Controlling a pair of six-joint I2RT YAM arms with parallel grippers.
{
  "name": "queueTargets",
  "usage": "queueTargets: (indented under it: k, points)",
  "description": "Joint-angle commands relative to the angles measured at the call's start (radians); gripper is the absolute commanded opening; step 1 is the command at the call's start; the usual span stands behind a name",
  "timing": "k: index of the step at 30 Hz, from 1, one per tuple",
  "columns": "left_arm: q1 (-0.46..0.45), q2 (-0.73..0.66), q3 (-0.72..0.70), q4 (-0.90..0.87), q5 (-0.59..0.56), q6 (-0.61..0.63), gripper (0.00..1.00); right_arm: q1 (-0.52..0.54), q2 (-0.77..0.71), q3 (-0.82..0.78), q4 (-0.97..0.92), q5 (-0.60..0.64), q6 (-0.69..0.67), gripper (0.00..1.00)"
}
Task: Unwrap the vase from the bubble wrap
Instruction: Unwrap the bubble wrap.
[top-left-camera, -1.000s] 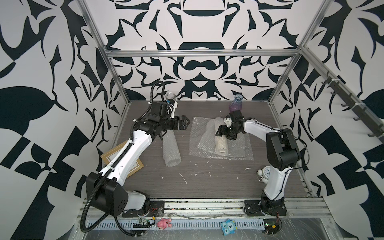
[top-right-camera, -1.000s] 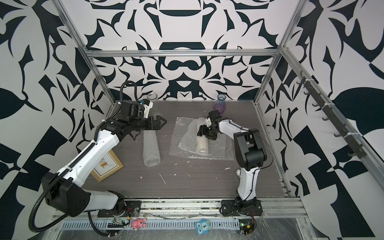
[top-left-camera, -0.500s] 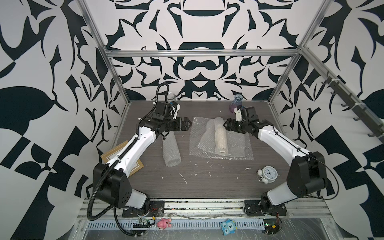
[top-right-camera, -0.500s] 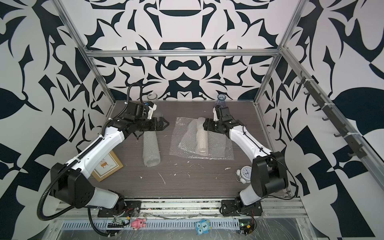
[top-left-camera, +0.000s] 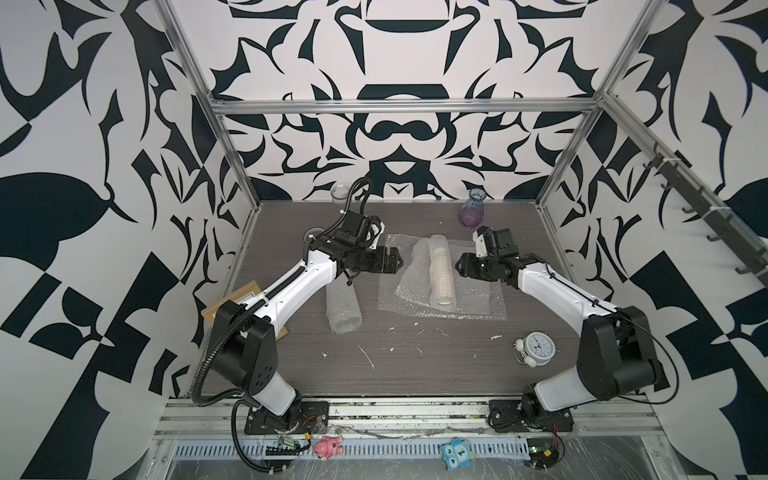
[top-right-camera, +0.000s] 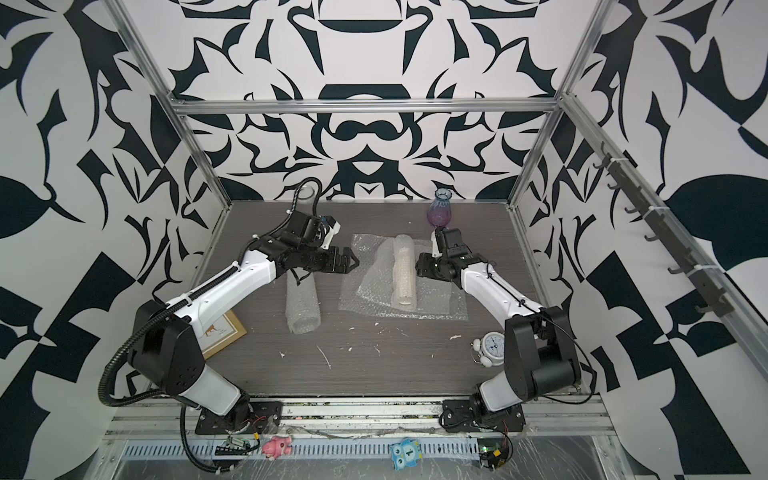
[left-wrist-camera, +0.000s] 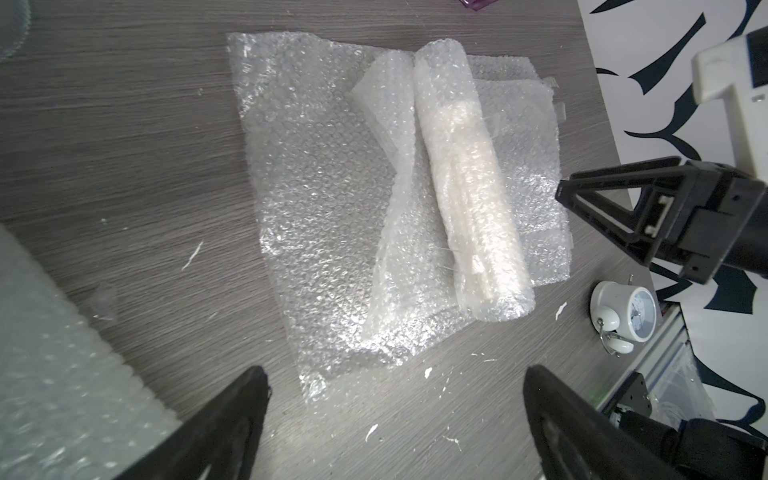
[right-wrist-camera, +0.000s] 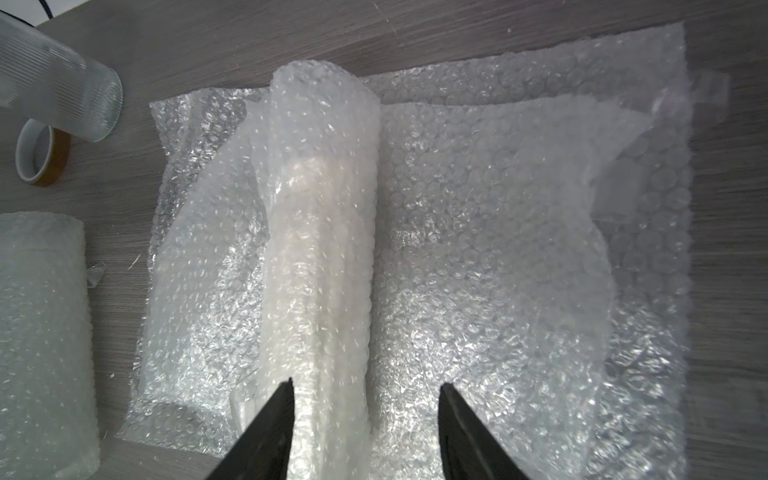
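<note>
While both arms are reaching in over the grey table (top-left-camera: 415, 374), the bubble wrap (top-left-camera: 478, 305) is lying spread flat in the middle of the far half. A rolled tube (top-left-camera: 441, 270) of the same wrap is resting on it, running near to far, with something whitish showing dimly inside. The left gripper (top-left-camera: 398, 264) is hovering just left of the sheet, its jaws standing spread wide and holding nothing. The right gripper (top-left-camera: 458, 266) is hanging just right of the tube. In the right wrist view its fingers (right-wrist-camera: 266, 444) are standing apart with the tube's side showing between them, and contact cannot be confirmed. A second roll (top-left-camera: 343, 309) is lying left of the sheet, beneath the left arm. A purple vase (top-left-camera: 471, 210) is standing upright at the far right, and an alarm clock (top-left-camera: 536, 347) is sitting at the near right.
</note>
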Motion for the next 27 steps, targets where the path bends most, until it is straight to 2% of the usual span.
queueTargets:
  k: [1, 6, 17, 23, 27]
  points:
    - [-0.059, 0.043, 0.038, -0.013, -0.038, -0.050, 0.99, -0.001, 0.002, -0.007, 0.056, -0.056, 0.014, 0.56]
    - [-0.118, 0.105, 0.063, 0.028, -0.060, -0.113, 1.00, -0.001, 0.002, -0.045, 0.096, -0.091, 0.038, 0.57]
    - [-0.182, 0.295, 0.179, 0.151, -0.125, -0.196, 0.86, 0.000, -0.097, -0.229, 0.282, -0.143, 0.149, 0.58]
    - [-0.193, 0.351, 0.236, 0.159, -0.139, -0.172, 0.70, -0.002, -0.135, -0.258, 0.405, -0.128, 0.232, 0.56]
    - [-0.193, 0.308, 0.239, 0.116, -0.161, -0.109, 0.67, -0.002, -0.092, -0.219, 0.433, -0.135, 0.263, 0.54]
